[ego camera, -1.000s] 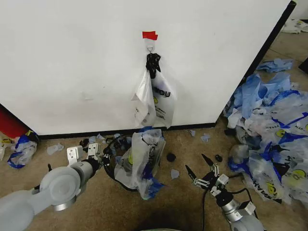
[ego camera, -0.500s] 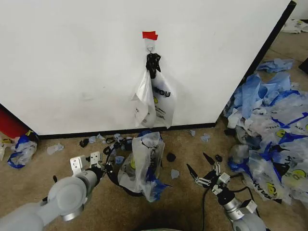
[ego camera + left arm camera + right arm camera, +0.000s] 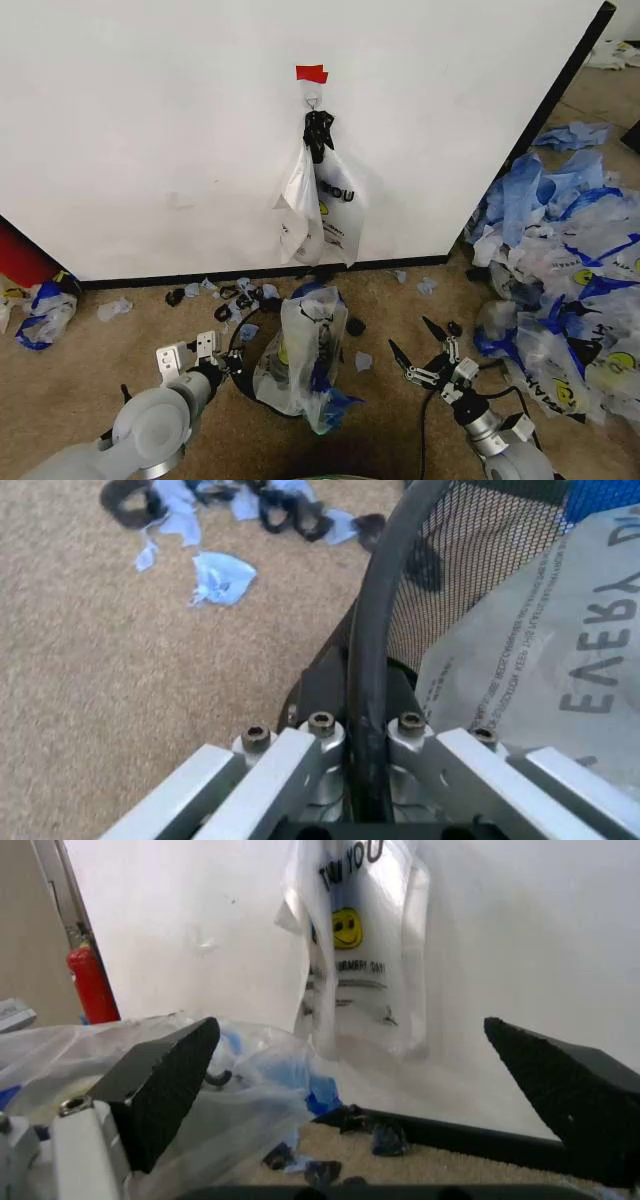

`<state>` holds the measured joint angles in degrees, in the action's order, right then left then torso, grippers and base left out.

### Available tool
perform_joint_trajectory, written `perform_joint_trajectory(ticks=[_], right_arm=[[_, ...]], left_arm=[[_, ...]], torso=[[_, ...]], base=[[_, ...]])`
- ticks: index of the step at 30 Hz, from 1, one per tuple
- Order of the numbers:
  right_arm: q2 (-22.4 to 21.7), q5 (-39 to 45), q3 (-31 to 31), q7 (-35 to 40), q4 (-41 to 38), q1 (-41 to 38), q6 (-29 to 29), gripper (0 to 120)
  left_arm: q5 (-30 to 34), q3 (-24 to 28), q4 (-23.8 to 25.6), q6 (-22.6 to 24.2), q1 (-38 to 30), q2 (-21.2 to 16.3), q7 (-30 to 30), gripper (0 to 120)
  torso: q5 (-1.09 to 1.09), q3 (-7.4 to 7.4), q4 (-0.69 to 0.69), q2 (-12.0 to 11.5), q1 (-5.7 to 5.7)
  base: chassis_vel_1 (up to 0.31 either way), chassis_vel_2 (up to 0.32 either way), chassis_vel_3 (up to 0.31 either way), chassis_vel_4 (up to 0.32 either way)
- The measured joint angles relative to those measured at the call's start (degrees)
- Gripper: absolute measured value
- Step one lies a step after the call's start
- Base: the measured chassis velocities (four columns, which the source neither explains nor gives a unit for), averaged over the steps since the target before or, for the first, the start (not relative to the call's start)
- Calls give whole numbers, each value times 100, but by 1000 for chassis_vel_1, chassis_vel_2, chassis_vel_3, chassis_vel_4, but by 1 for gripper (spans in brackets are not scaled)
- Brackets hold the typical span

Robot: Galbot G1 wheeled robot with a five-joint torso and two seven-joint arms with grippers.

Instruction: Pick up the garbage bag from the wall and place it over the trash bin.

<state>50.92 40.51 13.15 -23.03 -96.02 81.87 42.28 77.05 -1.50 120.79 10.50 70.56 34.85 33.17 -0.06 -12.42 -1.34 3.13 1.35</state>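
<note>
The garbage bag [image 3: 322,205], hung from the hook on the wall [image 3: 150,120], is judged light, limp and slippery, best gripped at its bunched handles, while the trash bin [image 3: 440,592] rim is clamped by the left pincer [image 3: 365,739] and the right pincer [image 3: 420,352] is held wide.

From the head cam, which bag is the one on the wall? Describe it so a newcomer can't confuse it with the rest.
Start at the large white wall and find the red tape patch. The garbage bag hangs straight down beneath it, a whitish translucent bag with dark lettering and a yellow smiley. It alone is off the floor; the others lie heaped on the carpet or sit at the trash bin below.
</note>
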Motion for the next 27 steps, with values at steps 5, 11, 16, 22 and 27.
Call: perform_joint_trajectory(ticks=[5,11,16,22,27], right_arm=[[-18,4,25,1,-29,20,10,98],[-35,5,37,1,-57,34,18,98],[-52,7,39,2,-72,31,20,98],[-58,11,34,0,-78,12,20,98],[-39,11,10,-2,-99,2,20,98]], left_arm=[[-311,56,-41,-46,40,2,-247,12],[-469,18,-29,-52,171,44,-297,32],[-628,-52,-22,-59,292,119,-317,49],[-1066,-301,17,-41,534,81,-434,69],[-1406,-521,57,-70,674,2,-548,88]], torso=[[-2,0,-2,0,0],[0,0,-1,0,0],[-1,0,-1,0,0],[-3,-1,-1,0,0],[-2,-1,-1,0,0]], base=[[0,0,0,0],[0,0,0,0],[0,0,0,0],[0,0,0,0],[0,0,0,0]])
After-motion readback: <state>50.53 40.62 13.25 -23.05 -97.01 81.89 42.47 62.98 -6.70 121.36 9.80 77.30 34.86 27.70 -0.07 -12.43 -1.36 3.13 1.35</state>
